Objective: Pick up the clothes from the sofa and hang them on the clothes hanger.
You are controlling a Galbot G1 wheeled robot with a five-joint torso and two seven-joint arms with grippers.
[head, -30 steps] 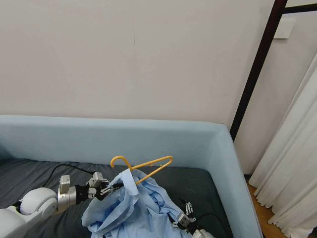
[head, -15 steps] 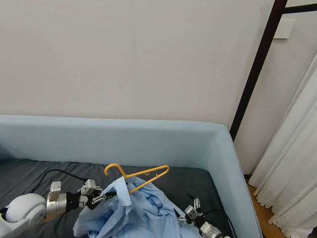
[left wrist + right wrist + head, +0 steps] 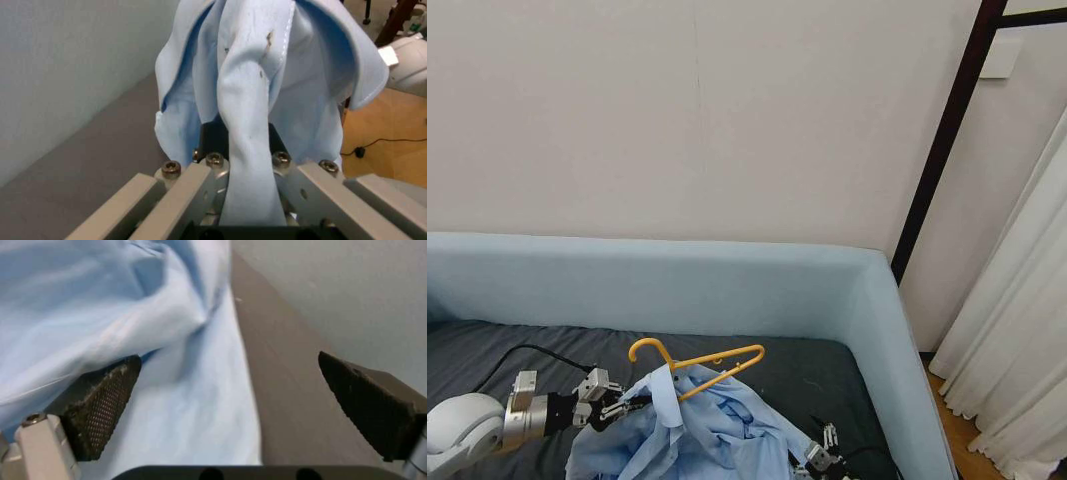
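Since a second ago, the shirt (image 3: 697, 440) and the yellow hanger (image 3: 727, 354) are sitting lower and further toward the robot's left, because the left arm has been drawing back that way. The right gripper (image 3: 824, 458) has dropped almost to the bottom edge of the head view.

The pale blue sofa (image 3: 677, 285) is spanning the scene, its backrest rising behind a dark grey seat cushion (image 3: 487, 345). To the right, a dark upright pole (image 3: 942, 140) is standing against the wall beside a white curtain (image 3: 1017, 350). It may belong to the clothes stand, though that is only a guess.

The light blue shirt is hanging bunched above the cushion, not lying flat. Its collar end is draping round the hanger's neck, while the hook and one arm of the hanger are sticking out bare above the cloth. So the garment is looking only partly seated.

The left gripper (image 3: 617, 408) is reaching in from the left and pinching a fold of the shirt; in its wrist view a band of cloth is running straight between the two pressed fingers (image 3: 213, 162). That grip is probably keeping the load off the seat.

The right gripper is standing with its jaws spread wide, holding nothing, with shirt cloth lying against one pad (image 3: 107, 405) and bare cushion under the other.
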